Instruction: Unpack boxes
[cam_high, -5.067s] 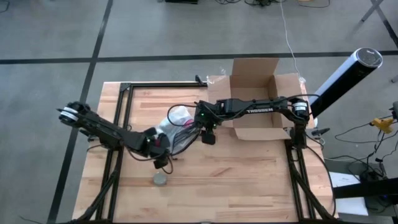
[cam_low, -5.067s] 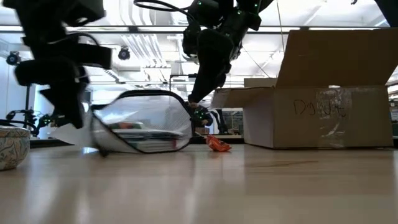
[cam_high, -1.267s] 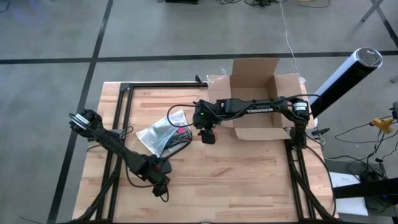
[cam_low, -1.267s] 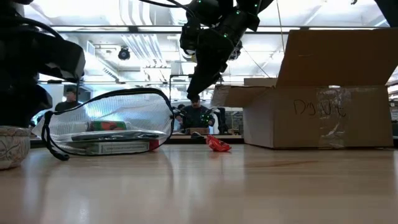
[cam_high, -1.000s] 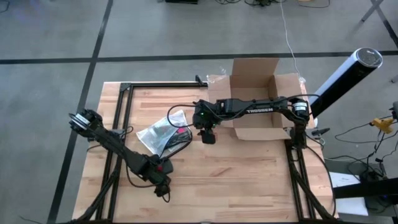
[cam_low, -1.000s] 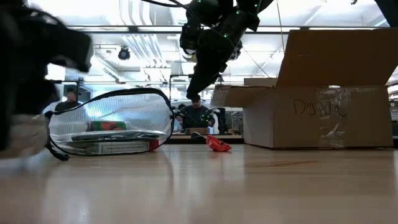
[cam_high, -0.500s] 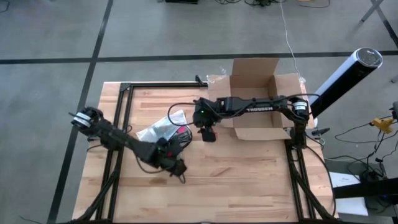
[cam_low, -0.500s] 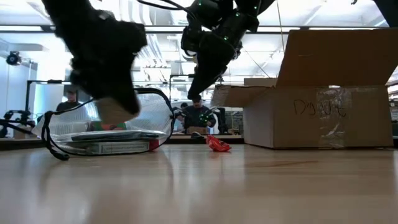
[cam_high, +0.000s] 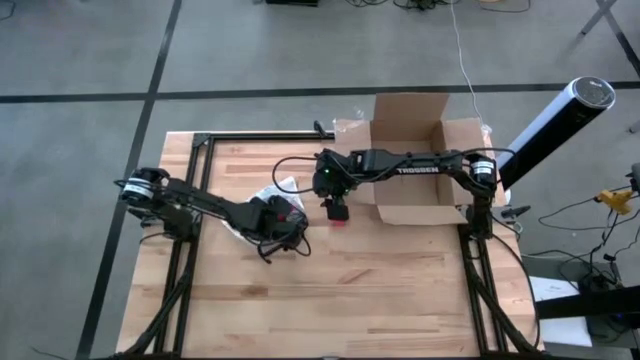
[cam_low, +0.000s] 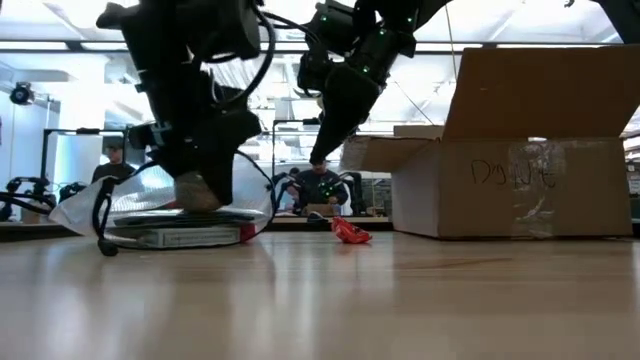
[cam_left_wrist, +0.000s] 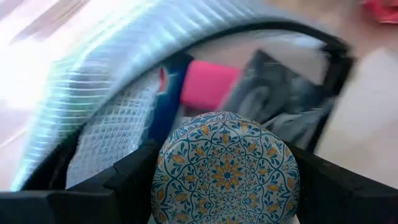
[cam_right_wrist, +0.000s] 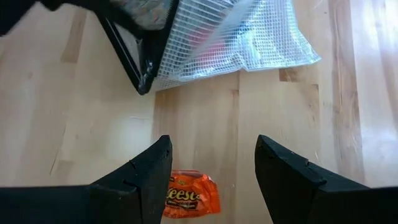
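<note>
L claw (cam_left_wrist: 227, 186) grips a round patterned tin (cam_left_wrist: 225, 169) right at the mesh pouch's (cam_left_wrist: 106, 118) open mouth, prob to stow it, arm stretched low across table; R claw (cam_right_wrist: 214, 168) hangs released just above an orange candy pack (cam_right_wrist: 191, 194), w/ the cardboard box (cam_high: 415, 160) behind it, flaps open

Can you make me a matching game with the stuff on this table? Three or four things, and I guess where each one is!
Things:
1. box
2. patterned tin
3. orange candy
4. mesh pouch

Places:
A. on the table under the right tool
B. held in the left tool
C. flat on the table, mouth open
D. standing open at the table's far right side

Pairs: 1-D, 2-B, 3-A, 4-C
</note>
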